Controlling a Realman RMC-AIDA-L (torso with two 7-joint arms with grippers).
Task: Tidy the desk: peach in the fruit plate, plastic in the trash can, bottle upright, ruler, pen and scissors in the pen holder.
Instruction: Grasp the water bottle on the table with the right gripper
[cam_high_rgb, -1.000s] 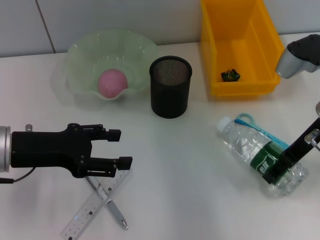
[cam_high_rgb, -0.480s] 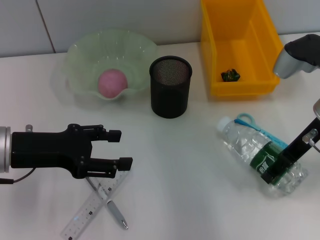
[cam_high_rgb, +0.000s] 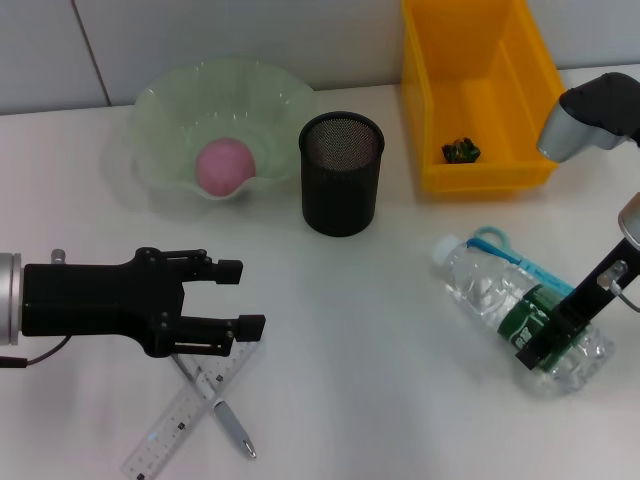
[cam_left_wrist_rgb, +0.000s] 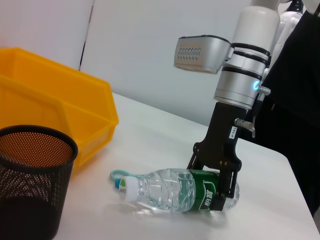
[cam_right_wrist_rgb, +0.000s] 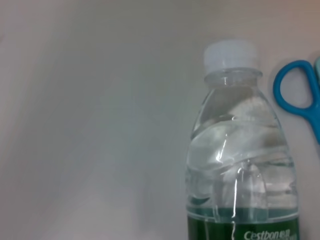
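A clear water bottle with a green label lies on its side at the right of the table. My right gripper comes down over the label, one finger on each side, shut on it; the left wrist view shows the same grip. The bottle's cap end fills the right wrist view. Blue scissors lie just behind the bottle. The pink peach rests in the green fruit plate. My left gripper hovers open above the crossed ruler and pen.
The black mesh pen holder stands mid-table, right of the plate. A yellow bin at the back right holds a small dark piece of plastic. Bare table lies between the pen holder and the bottle.
My right arm has shifted slightly to the left, and the bottle's base end has moved a little with it. The left arm has stayed still.
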